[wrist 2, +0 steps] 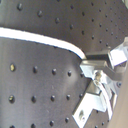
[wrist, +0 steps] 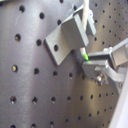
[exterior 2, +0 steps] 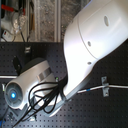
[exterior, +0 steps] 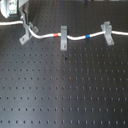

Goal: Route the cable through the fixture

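The white cable runs across the far part of the board in the first exterior view, with a red band and a blue band. The fixture, a grey clip set diagonally, stands at the first exterior view's far left, and the cable passes by its prongs. My gripper hangs just above and behind it. In the second wrist view the cable runs straight into the gripper, which looks shut on it. The first wrist view shows the fixture close beside the fingers.
Two more grey clips face squarely forward, one in the middle and one on the first exterior view's right, both with the cable lying in them. The black perforated board lies below. The white arm fills the second exterior view.
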Available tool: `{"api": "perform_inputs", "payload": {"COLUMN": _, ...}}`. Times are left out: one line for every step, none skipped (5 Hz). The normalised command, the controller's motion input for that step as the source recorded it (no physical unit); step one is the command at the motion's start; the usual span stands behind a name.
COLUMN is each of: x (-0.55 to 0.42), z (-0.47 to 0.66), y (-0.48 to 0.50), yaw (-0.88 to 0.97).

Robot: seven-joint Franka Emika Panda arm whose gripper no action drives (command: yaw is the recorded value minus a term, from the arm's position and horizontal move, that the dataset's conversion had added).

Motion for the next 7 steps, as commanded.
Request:
{"api": "perform_inputs", "payload": {"x": -0.094, "z": 0.28, "y": 0.056, "yaw": -0.13}}
{"api": "perform_inputs", "payload": {"x": -0.32, "z": 0.13, "y": -0.058, "yaw": 0.0}}
{"api": "perform_inputs", "payload": {"x": -0.411, "z": 0.02, "y": -0.157, "yaw": 0.01}}
{"api": "perform_inputs", "payload": {"x": -0.1, "z": 0.04, "y": -0.13, "yaw": 0.0}}
{"api": "perform_inputs", "payload": {"x": -0.022, "z": 0.0, "y": -0.029, "yaw": 0.0}}
{"api": "perform_inputs", "payload": {"x": -0.036, "z": 0.0, "y": -0.046, "yaw": 0.0}}
{"api": "perform_inputs", "payload": {"x": -0.062, "z": -0.03, "y": -0.037, "yaw": 0.0}}
